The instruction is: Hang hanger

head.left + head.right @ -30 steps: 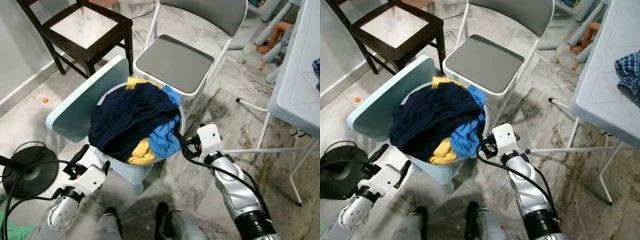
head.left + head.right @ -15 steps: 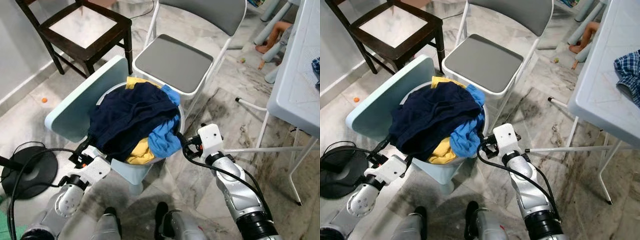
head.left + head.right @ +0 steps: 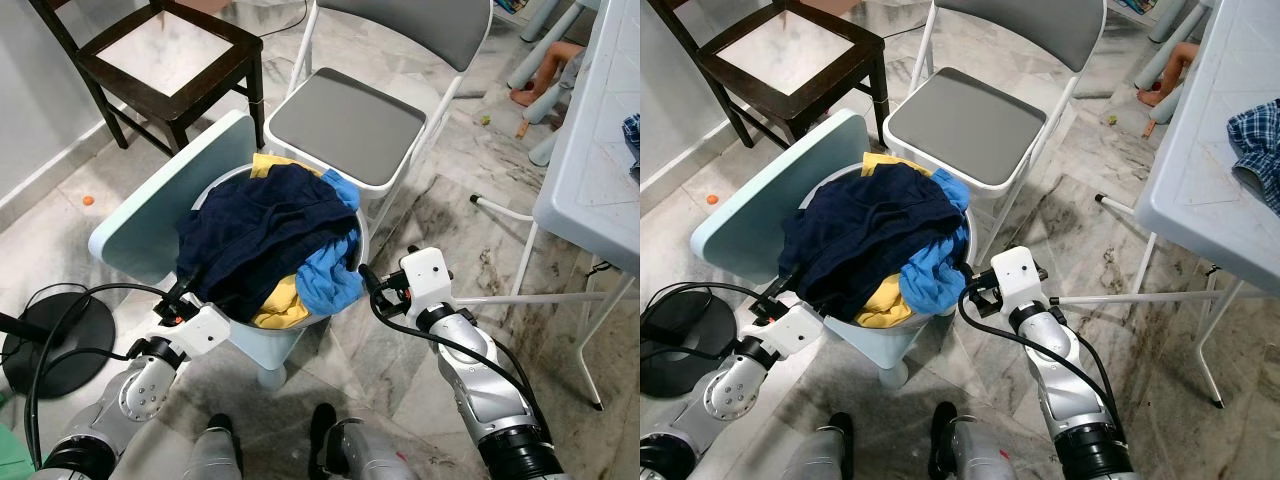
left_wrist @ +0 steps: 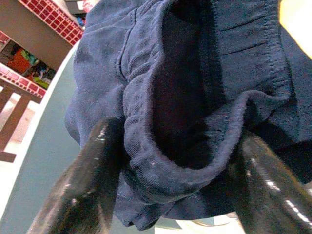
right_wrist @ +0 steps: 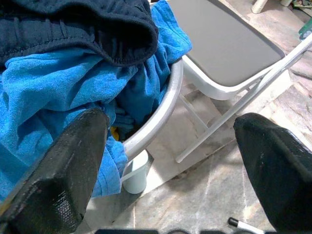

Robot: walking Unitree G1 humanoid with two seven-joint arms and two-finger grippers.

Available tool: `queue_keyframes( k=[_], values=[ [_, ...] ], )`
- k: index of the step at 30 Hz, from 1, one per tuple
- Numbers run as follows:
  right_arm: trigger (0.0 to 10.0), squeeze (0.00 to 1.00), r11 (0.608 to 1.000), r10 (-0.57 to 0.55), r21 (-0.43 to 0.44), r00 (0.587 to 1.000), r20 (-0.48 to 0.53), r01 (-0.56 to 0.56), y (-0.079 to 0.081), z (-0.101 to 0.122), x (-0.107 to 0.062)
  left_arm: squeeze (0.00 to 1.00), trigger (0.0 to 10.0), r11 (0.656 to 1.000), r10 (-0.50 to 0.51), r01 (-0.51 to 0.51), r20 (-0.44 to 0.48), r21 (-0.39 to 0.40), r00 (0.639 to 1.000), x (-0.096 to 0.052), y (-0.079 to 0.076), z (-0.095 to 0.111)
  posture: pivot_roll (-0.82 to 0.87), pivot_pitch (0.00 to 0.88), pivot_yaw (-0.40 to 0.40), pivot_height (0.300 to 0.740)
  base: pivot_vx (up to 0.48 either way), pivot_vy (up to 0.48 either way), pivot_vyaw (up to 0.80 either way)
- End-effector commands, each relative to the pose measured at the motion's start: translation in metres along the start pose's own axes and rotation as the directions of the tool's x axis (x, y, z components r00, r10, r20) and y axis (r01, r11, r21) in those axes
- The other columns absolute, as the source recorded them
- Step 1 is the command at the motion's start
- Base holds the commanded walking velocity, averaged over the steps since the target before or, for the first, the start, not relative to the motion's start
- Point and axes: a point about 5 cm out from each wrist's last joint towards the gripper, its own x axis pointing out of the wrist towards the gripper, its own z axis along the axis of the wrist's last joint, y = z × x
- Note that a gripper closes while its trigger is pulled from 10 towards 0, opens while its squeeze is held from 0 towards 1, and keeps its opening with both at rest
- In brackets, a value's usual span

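A metal basin [image 3: 362,240] heaped with laundry stands on a pale blue stool [image 3: 150,210]. On top lies a navy garment [image 3: 260,225], with a bright blue towel [image 3: 325,280] and a yellow cloth [image 3: 280,310] beneath. My left gripper [image 3: 188,288] is open at the basin's near left side. In the left wrist view the navy garment's hem [image 4: 185,146] lies between its fingers [image 4: 92,180]. My right gripper [image 3: 366,284] is open beside the blue towel. The basin's rim [image 5: 158,117] runs between its wide-spread fingers [image 5: 58,170].
Behind the basin stands a grey folding chair [image 3: 350,125], and at the far left a dark wooden chair [image 3: 170,55]. A white table [image 3: 590,170] fills the right side. A black round base with cables [image 3: 55,345] lies on the floor at my left. A person's foot [image 3: 540,85] shows at the far right.
My left arm has reached forward from beside the stool up to the basin, and its fingers now straddle the navy garment's hem. The right gripper has barely moved.
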Motion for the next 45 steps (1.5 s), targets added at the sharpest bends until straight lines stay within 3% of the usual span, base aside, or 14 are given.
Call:
queue_keyframes(
  k=[1, 17, 33, 38, 45],
  values=[
    [10.0, 0.0, 1.0, -0.012, 0.007, 1.0, -0.022, 0.012, -0.002, -0.006, -0.005, 0.0, 0.0, 1.0, -0.028, 0.028, 0.003, 0.008, 1.0, -0.005, -0.006, -0.001, 0.21, 0.357, -0.131, 0.74, 0.0, 0.0, 0.0],
    [10.0, 0.0, 1.0, -0.024, 0.018, 0.999, -0.026, 0.025, -0.002, -0.007, -0.005, 0.0, 0.0, 0.999, -0.048, 0.048, -0.021, -0.01, 0.999, -0.019, -0.012, -0.008, 0.22, 0.36, -0.123, 0.74, 0.0, 0.0, 0.0],
    [10.0, 0.0, 1.0, -0.025, 0.015, 0.999, -0.02, 0.025, -0.003, -0.005, -0.003, 0.0, 0.0, 1.0, -0.004, 0.003, -0.033, -0.03, 0.999, -0.011, -0.007, -0.007, 0.22, 0.354, -0.125, 0.74, 0.0, 0.0, 0.0],
    [10.0, 0.0, 1.0, -0.026, 0.015, 0.999, -0.019, 0.027, -0.004, -0.005, -0.003, 0.0, 0.0, 0.997, 0.042, -0.044, -0.027, -0.068, 0.999, -0.004, 0.0, -0.003, 0.22, 0.352, -0.125, 0.74, 0.0, 0.0, 0.0],
    [10.0, 0.0, 1.0, -0.027, 0.011, 1.0, -0.017, 0.027, -0.005, -0.004, -0.002, 0.0, 0.0, 0.959, 0.2, -0.19, 0.023, -0.21, 0.98, 0.028, 0.028, 0.021, 0.22, 0.348, -0.133, 0.74, 0.0, 0.0, 0.0]
  ],
)
